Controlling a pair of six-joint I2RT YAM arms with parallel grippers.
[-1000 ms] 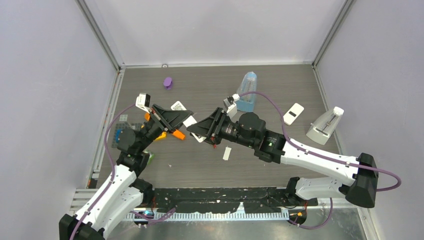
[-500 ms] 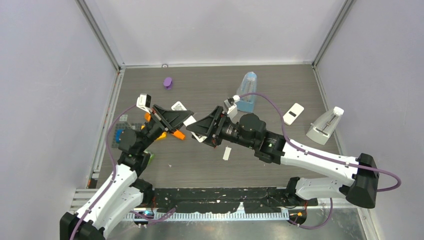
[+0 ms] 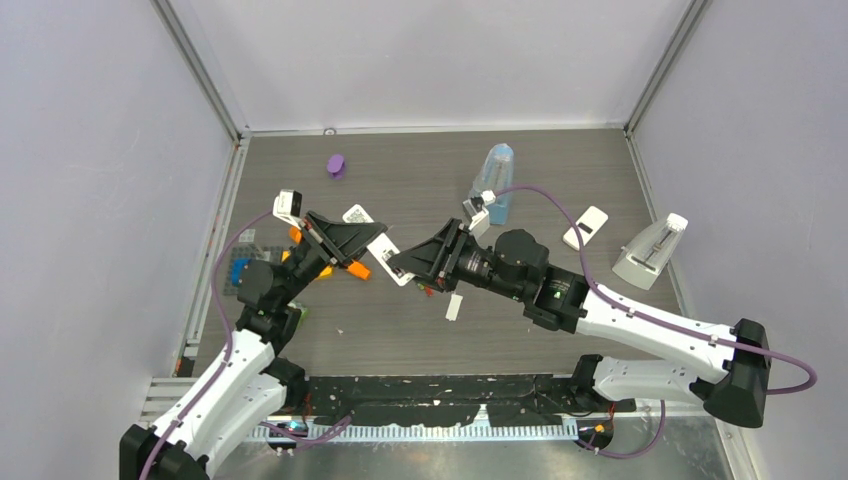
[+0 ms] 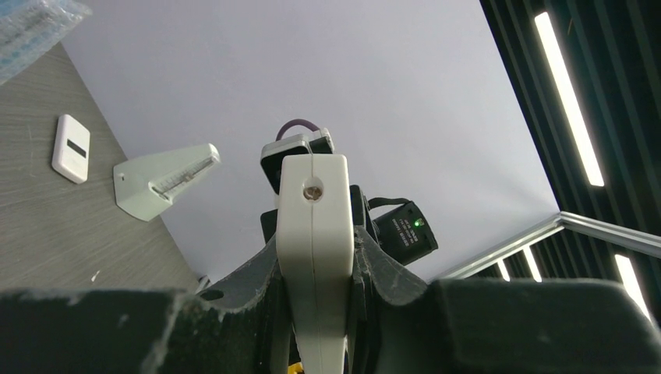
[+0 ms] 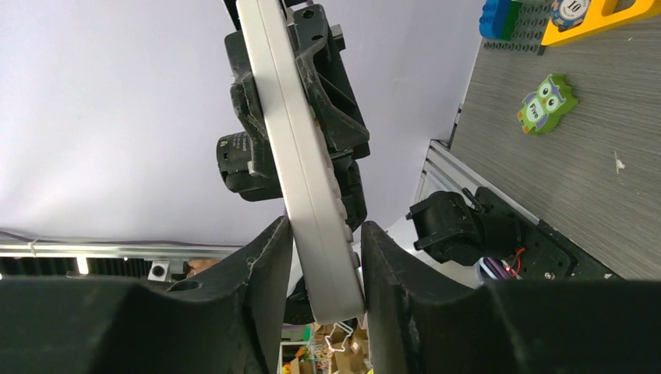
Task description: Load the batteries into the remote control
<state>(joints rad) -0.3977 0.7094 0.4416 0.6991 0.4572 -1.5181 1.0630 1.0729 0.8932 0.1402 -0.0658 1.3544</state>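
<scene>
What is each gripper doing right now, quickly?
Left gripper: closed on the remote control.
Right gripper: closing around the same remote control's other end, not yet gripping it.

Right arm: the arm has displaced slightly to the right in the top view. The black elbow joint now sits nearer the right edge of the frame.

Right gripper: it has drawn back to the right along the remote control. Its fingers now flank only the end of the remote control.

Wrist camera: it has moved right and now overlaps the lower edge of the blue pouch.

Purple cable: its loop has swung right and now passes right by the corner of the small white device.

Gripper body: it now stands closer above the white strip on the surface.
</scene>
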